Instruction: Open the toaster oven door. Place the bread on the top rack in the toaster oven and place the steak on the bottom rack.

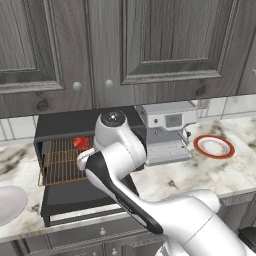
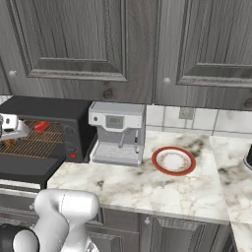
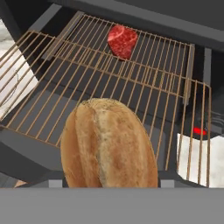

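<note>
Bread: a golden-brown crusty loaf [image 3: 109,146] fills the lower centre of the hand view, over the near edge of a pulled-out coppery-brown wire rack [image 3: 52,83]. I cannot tell whether it rests on the wires or is held. Gripper tips are hidden behind the loaf, so I cannot tell how the jaws stand.

The small bright red lumpy steak [image 3: 122,40] lies on a second coppery wire rack [image 3: 170,48] set deeper in, at upper centre of the hand view. Which of the two racks is the upper one I cannot tell.

The black boxy toaster oven [image 1: 70,125] sits at left of the left base view, its flat black door [image 1: 75,200] dropped open and level in front. The silver-white coffee machine [image 2: 117,133] stands just right of the oven. A red-rimmed round plate [image 2: 173,160] lies on the marble counter [image 2: 147,187] right of it.
</note>
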Robot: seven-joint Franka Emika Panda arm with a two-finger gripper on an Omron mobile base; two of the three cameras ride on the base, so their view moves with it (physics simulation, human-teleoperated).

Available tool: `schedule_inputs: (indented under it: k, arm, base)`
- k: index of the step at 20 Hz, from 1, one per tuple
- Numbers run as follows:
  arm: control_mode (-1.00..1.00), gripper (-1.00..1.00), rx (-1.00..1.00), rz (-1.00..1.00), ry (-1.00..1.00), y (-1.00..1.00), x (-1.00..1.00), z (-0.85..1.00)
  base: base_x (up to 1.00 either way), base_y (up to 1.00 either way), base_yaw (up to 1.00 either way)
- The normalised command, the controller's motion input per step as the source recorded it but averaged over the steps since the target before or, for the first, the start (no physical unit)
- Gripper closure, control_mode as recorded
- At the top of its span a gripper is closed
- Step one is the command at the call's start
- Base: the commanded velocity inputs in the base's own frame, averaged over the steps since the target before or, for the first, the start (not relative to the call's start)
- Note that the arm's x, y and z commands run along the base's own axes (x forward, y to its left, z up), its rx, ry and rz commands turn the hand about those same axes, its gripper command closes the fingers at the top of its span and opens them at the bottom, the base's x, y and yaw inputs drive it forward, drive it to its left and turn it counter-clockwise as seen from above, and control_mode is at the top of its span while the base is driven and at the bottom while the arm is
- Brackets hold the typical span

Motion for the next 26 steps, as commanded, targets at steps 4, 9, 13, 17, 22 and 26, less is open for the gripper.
schedule_inputs:
  k: [4, 9, 13, 17, 22, 26]
  arm:
    - [-1.00, 1.00, 0.00, 0.00, 0.00, 0.05, 0.05, -0.17]
    - [-1.00, 1.00, 0.00, 0.00, 0.00, 0.07, 0.06, -0.21]
    - [-1.00, 1.00, 0.00, 0.00, 0.00, 0.10, 0.13, -0.11]
    - [-1.00, 1.00, 0.00, 0.00, 0.06, 0.11, 0.19, -0.06]
    - [-1.00, 1.00, 0.00, 0.00, 0.14, 0.15, 0.25, -0.05]
    - [-1.00, 1.00, -0.01, 0.00, 0.00, 0.17, 0.23, -0.14]
  base:
    - [0.00, 0.00, 0.00]
    - [0.00, 0.00, 0.00]
    - [0.00, 0.00, 0.00]
    - [0.00, 0.00, 0.00]
    - [0.00, 0.00, 0.00]
    - [0.00, 0.00, 0.00]
